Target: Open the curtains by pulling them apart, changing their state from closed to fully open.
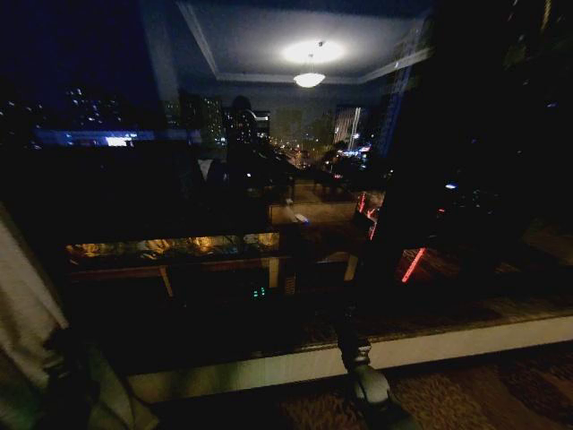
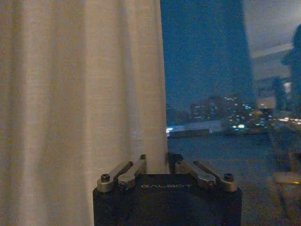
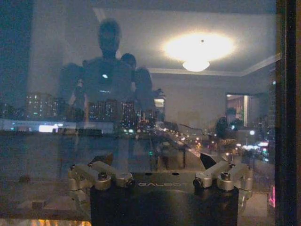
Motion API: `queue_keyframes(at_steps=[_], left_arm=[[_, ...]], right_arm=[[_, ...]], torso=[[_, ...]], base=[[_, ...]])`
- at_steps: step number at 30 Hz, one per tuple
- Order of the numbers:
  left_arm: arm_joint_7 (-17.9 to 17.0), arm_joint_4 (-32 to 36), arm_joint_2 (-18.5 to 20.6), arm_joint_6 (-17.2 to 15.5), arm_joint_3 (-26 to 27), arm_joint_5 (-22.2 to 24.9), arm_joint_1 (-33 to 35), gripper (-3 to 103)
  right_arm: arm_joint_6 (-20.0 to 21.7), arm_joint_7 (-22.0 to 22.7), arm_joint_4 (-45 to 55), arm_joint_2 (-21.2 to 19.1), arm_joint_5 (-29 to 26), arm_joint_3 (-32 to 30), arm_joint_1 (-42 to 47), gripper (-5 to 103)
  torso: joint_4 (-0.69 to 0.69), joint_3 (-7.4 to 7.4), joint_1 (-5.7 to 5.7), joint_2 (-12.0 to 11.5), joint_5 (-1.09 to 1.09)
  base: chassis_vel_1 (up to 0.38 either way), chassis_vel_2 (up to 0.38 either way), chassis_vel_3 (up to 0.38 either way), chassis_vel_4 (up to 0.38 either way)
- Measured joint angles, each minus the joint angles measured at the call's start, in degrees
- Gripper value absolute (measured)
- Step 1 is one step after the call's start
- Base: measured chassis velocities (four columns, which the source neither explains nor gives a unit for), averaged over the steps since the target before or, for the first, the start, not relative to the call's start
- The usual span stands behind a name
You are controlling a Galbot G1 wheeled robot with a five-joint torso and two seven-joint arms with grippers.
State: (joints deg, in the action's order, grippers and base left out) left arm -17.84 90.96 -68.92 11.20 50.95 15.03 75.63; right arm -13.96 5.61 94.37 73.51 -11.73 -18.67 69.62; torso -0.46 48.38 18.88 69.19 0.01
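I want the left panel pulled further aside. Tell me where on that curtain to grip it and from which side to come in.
Grip the free vertical edge of the curtain, the one bordering the dark window. Come from the window side, where the fabric ends in a thin hanging fold a pincer could probably close over. The left pincer already sits at that edge; the wide pleated face offers no such hold.

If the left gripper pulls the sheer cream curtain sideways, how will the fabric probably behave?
The curtain hangs in soft vertical pleats, so it is probably floppy and would bunch up. Its thin, loose weave suggests it is light. The left gripper sits at its free edge, where such fabric might slip out of a light pinch.
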Motion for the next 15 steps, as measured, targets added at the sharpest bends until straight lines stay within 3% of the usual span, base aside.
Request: queue_keyframes(at_steps=[5,7,10,12,14,15], left_arm=[[0.47,6.75,-3.31,0.54,-1.92,-2.63,3.91,40],[0.56,7.79,-3.69,0.65,-2.22,-2.77,4.53,40],[1.96,13.78,-5.79,1.62,-4.48,-2.82,8.66,56],[2.32,14.31,-6.04,1.89,-4.74,-2.76,9.17,56],[5.47,17.05,-7.27,4.31,-6.38,-1.72,12.16,72],[7.34,17.83,-7.72,5.52,-7.17,-0.66,13.41,72]], right_arm=[[0.0,0.0,0.0,0.0,0.0,0.01,0.0,100],[0.0,0.0,-0.01,0.0,0.0,0.0,0.0,100],[0.0,0.0,0.0,0.0,0.0,0.01,0.0,100],[0.0,0.0,0.0,0.0,0.0,0.01,0.0,100],[0.0,0.0,0.0,0.0,0.0,0.01,0.0,100],[0.0,0.0,0.0,0.0,0.0,0.01,0.0,100]], torso=[[0.0,0.0,0.0,0.0,0.0],[-0.01,0.0,0.0,0.0,0.0],[0.0,0.0,-0.01,0.0,0.0],[0.0,0.0,-0.01,0.0,0.0],[0.0,-0.01,-0.01,0.0,0.0],[0.0,-0.01,-0.01,0.0,0.0]], base=[[0.0,0.0,0.0,0.0],[0.0,0.0,0.0,0.0],[0.0,0.0,0.0,0.0],[0.0,0.0,0.0,0.0],[0.0,0.0,0.0,0.0],[0.0,0.0,0.0,0.0]])
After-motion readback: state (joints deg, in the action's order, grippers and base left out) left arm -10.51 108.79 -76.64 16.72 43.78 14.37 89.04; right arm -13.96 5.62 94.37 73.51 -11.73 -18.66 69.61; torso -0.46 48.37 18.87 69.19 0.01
